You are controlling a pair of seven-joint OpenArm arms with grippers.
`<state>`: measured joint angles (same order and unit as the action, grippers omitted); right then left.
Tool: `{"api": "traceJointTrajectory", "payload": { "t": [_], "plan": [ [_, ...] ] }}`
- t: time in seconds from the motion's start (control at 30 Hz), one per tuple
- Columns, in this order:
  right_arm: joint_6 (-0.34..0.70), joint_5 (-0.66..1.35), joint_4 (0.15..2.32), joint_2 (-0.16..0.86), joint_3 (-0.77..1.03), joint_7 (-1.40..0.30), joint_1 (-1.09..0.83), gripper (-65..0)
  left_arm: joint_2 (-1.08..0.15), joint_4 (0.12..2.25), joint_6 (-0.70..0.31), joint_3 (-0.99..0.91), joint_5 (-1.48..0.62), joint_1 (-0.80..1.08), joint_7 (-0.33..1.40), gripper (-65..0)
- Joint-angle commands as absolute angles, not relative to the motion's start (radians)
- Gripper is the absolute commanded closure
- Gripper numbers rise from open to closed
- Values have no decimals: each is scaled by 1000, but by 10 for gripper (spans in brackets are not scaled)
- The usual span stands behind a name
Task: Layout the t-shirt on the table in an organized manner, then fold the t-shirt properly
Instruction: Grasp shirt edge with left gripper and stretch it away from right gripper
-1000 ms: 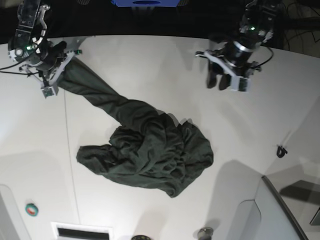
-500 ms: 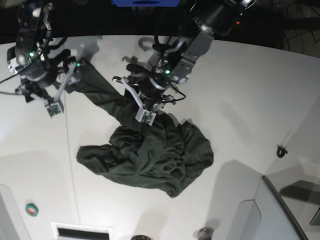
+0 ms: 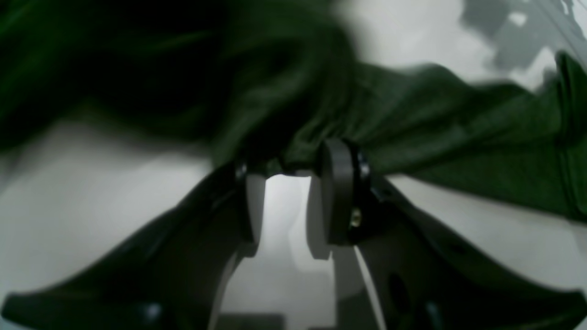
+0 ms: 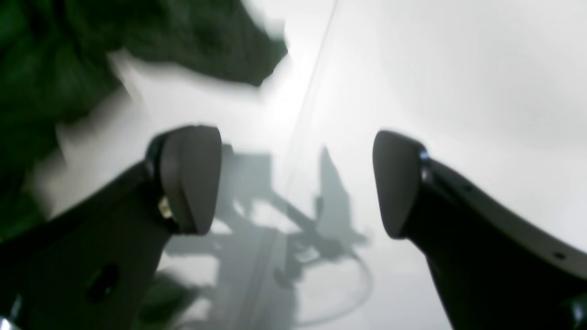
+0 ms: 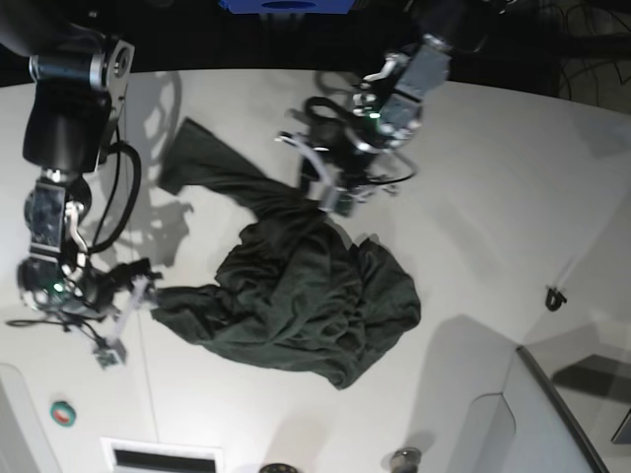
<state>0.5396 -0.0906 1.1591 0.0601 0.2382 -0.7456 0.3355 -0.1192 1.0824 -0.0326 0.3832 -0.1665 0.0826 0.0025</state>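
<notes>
**Shirt pinched by left arm, right arm free**

Shirt (image 5: 296,296): you have one, crumpled mid-counter (image 5: 493,197), between two arms. Your left gripper (image 3: 286,172) has its jaws narrow, pinching a shirt fold. Your right gripper (image 4: 296,183) stands wide and holds nothing, having let go of the sleeve and moved to the shirt's lower corner.

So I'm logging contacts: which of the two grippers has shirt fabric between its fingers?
The left gripper, on the base view's right: a fold of the t-shirt is bunched between its fingers. The right gripper stands wide open over bare table.
</notes>
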Motion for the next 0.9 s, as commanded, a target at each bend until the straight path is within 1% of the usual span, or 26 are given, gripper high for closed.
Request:
{"api": "traceJointTrajectory", "payload": {
  "t": [0.0, 0.13, 0.23, 0.33, 0.47, 0.7, 0.73, 0.77, 0.8, 0.87],
  "plan": [
    [542, -87, 1125, 62, 236, -719, 371, -494, -157, 1081, 12, 338, -174, 120, 179, -204],
    [542, -87, 895, 56, 239, -651, 466, -494, -186, 1185, 12, 193, -168, 194, 179, -204],
    [542, -85, 803, 51, 242, -588, 506, -491, -193, 1250, 12, 133, -168, 226, 180, -204],
    [533, -85, 756, 51, 242, -518, 536, -489, -193, 1294, 10, 84, -168, 243, 180, -204],
    [464, -85, 751, 59, 242, -512, 549, -489, -193, 1296, 7, -10, -168, 277, 180, -204],
    [461, -85, 734, 50, 240, -510, 550, -486, -194, 1299, 5, -110, -166, 312, 180, -204],
    [461, -85, 716, 45, 240, -509, 550, -474, -197, 1299, 5, -120, -166, 314, 180, -204],
    [461, -85, 702, 44, 240, -507, 556, -443, -205, 1297, 5, -130, -166, 318, 180, -204],
    [461, -85, 688, 45, 240, -507, 559, -389, -214, 1296, 5, -133, -166, 323, 180, -204],
    [461, -85, 664, 50, 239, -489, 562, -207, -232, 1297, 5, -133, -166, 326, 180, -204]
  ]
}}
